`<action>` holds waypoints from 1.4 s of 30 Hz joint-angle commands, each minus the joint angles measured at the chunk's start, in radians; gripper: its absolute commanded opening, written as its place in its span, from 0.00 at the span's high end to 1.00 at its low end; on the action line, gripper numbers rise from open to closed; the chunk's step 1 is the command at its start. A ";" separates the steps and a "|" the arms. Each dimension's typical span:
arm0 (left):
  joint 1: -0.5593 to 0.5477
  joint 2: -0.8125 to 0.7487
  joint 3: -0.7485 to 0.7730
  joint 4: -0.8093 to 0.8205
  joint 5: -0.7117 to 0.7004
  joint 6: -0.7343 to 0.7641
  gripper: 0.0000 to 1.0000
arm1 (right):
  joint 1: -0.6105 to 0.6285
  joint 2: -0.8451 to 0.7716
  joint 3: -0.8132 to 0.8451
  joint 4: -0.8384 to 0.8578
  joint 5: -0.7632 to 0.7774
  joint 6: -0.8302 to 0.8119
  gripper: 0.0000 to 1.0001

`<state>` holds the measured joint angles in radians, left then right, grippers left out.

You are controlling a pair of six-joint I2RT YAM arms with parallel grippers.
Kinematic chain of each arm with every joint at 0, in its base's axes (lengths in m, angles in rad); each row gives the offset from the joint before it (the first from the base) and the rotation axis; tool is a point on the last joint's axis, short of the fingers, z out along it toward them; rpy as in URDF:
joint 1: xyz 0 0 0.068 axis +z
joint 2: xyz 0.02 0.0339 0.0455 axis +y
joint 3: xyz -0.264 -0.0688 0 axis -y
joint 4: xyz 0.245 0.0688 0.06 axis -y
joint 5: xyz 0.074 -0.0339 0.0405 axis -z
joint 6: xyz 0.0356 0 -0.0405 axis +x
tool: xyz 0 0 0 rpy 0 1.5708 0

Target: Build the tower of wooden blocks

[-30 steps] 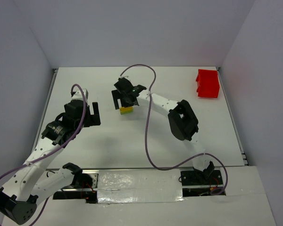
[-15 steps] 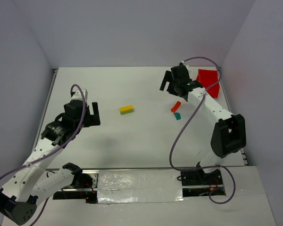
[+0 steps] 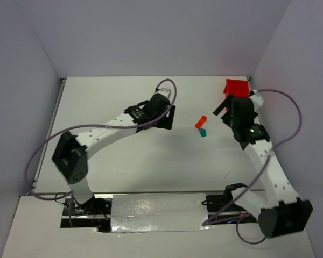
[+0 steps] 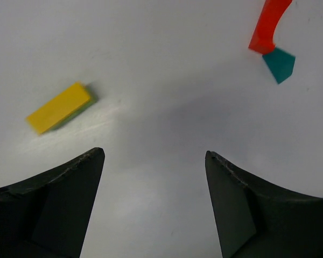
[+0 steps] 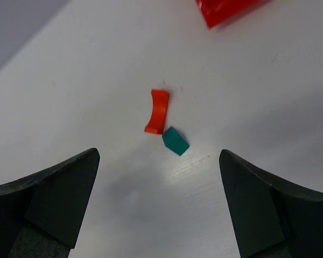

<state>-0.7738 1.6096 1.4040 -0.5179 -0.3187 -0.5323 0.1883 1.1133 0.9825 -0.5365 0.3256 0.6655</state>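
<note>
No tower had been built yet. The yellow-green bar (image 4: pixel 59 107) lay flat on the bench (image 3: pixel 129 161), well apart from the red arch piece (image 4: pixel 266 24) and the teal wedge (image 4: pixel 279 64), which lay just beside each other and seemingly touched at a corner.

The left fingers (image 4: pixel 54 204) were spread apart with nothing between them, and the bar sat ahead of them and off toward 1 side of the gap. The step in hand was judged to be a pickup of the red arch piece. For a clean grasp, the gap would need to be centred over the arch and turned so that its 2 long sides were met squarely, since the arch lay at a slant.

The right fingers (image 5: pixel 48 199) were likewise held apart and empty above the red and teal pair.

The red plastic bin (image 3: pixel 237 94) stood at the far right corner. What it held could not be told.
</note>
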 commanded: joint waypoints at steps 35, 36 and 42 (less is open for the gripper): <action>-0.091 0.961 0.814 0.309 0.122 0.235 0.44 | -0.072 -0.540 -0.051 -0.074 -0.355 -0.145 0.00; -0.091 0.963 0.813 0.311 0.125 0.235 0.47 | -0.070 -0.537 -0.051 -0.071 -0.358 -0.147 0.00; -0.090 0.951 0.793 0.311 0.102 0.226 0.85 | -0.070 -0.517 -0.064 -0.048 -0.362 -0.155 0.00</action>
<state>-0.8650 2.5755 2.2089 -0.2348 -0.2047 -0.3138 0.1101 0.5850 0.9295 -0.6350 -0.0235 0.5304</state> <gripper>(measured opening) 0.416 0.997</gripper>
